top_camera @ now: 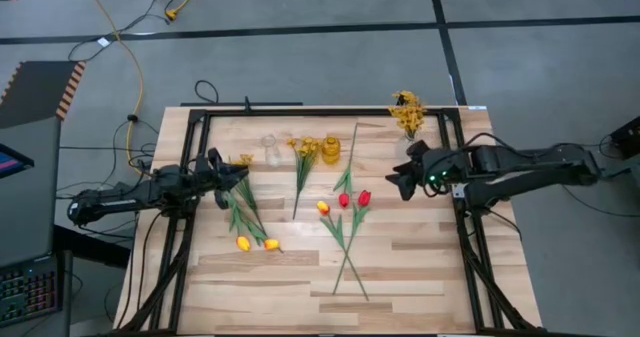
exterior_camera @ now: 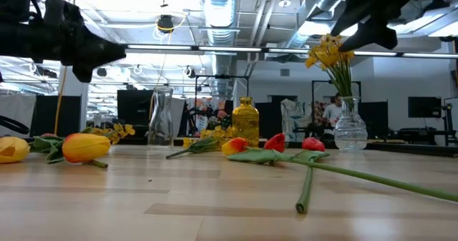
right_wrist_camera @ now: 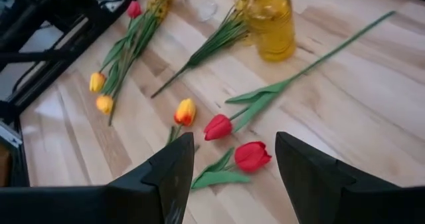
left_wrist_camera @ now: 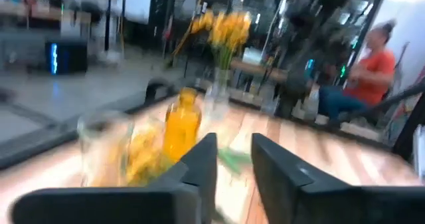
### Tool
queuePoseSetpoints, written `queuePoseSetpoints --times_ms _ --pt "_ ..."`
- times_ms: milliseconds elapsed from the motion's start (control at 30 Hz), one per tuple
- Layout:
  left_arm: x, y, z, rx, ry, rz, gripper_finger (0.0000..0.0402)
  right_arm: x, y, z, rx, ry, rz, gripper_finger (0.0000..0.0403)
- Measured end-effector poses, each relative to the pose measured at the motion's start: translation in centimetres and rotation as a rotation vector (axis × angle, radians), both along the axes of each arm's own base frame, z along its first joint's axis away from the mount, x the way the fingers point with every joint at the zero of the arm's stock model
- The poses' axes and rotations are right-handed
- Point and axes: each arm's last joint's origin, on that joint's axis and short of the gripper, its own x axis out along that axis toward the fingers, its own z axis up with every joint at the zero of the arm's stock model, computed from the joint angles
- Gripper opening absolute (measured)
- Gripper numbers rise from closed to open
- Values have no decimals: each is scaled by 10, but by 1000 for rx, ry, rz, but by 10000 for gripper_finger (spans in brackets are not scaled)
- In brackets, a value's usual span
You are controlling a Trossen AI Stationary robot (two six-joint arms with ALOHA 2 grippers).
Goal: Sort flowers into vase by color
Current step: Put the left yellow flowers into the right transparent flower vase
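Observation:
Flowers lie on the wooden table (top_camera: 420, 267). One bunch with two yellow tulips (top_camera: 257, 243) is at the left. A yellow spray (top_camera: 304, 149) leans by the yellow vase (top_camera: 331, 149). Two red tulips (right_wrist_camera: 236, 141) and an orange tulip (right_wrist_camera: 185, 111) lie mid-table. An empty clear vase (top_camera: 270, 149) stands left of the yellow one. Another clear vase (exterior_camera: 350, 130) at the far right holds yellow blossoms (top_camera: 406, 107). My left gripper (left_wrist_camera: 234, 144) is level above the left bunch, its fingers parted and empty. My right gripper (right_wrist_camera: 234, 144) hangs open above the red tulips, slanting down.
A black frame (top_camera: 195, 127) runs round the table's edges, under both arms. A red tulip's long green stem (right_wrist_camera: 332, 48) lies beside the yellow vase. Bare wood lies toward the near edge. People and desks show in the room beyond.

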Motion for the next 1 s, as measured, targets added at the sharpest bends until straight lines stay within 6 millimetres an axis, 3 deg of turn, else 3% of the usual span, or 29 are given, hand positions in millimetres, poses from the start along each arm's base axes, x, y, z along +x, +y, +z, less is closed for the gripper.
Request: queuePoseSetpoints --times_ms 267,433,733,1000 --pt "-9 -1 23 -126 9 1 187 16 9 -9 -1 30 40 240" --pt "-15 -2 35 -210 9 -6 222 19 13 -11 -2 42 62 240" --pt "-20 -4 62 -344 -65 -51 227 28 20 -10 1 -12 89 240" --pt "-9 -3 89 -401 130 -5 218 39 21 -20 -4 27 91 240"
